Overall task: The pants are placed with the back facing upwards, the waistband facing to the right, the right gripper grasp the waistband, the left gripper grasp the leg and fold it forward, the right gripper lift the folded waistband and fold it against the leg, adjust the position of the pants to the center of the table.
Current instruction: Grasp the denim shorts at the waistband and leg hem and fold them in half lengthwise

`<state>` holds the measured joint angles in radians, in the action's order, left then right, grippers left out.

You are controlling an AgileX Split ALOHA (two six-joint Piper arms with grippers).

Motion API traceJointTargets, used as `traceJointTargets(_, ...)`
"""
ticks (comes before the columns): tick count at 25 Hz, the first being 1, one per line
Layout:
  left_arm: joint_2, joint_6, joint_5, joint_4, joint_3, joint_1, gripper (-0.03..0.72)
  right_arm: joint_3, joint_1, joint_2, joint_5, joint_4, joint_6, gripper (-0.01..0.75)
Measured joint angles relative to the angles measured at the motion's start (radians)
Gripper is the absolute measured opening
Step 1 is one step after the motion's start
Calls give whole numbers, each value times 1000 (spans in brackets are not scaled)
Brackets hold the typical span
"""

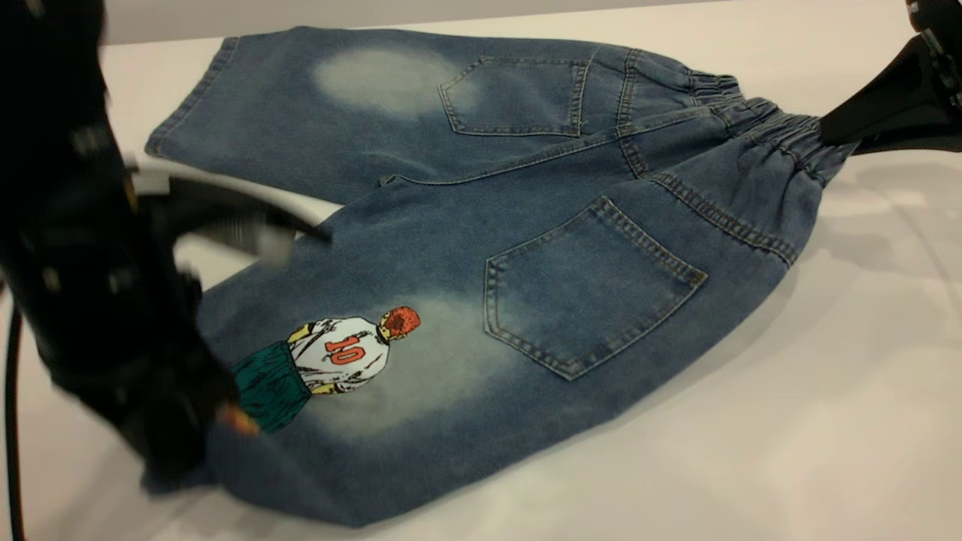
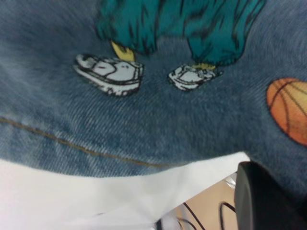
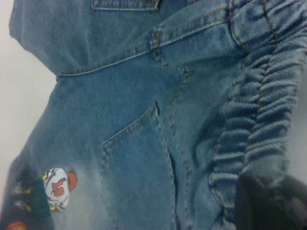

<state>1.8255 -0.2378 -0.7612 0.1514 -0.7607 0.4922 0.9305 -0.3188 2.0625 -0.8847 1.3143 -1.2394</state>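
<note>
- The elastic waistband [image 1: 782, 131] of the denim pants [image 1: 481, 248] is clamped by the right gripper [image 1: 830, 135]; that corner is raised off the table [image 1: 789, 421]
- The left gripper [image 1: 188, 443] is placed at the near leg hem [image 2: 96, 151]; its fingers are closed on the hem

Even, bright, diffuse light falls from above. The white bench [image 1: 751, 421] carries pale sheen near its right edge and a soft shadow beneath the pants [image 1: 481, 225]. The left arm [image 1: 98, 285] is smeared by motion blur. Both wrist views are soft, the dark pincer parts closest to the lens out of focus.
</note>
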Motion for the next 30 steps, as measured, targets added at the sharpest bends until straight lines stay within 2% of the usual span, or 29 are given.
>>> traceJointTargets(5, -126, 10, 3, -31, -10, 0, 95, 43, 0, 0, -17, 4, -2, 44)
traceJointTargets(13, -267, 80, 86, -115, -12, -1, 95, 114, 1, 0, -73, 17, 1, 44)
traceJointTargets(30, -274, 309, 322, -336, -90, -2, 95, 125, 1, 0, -79, 86, -5, 44)
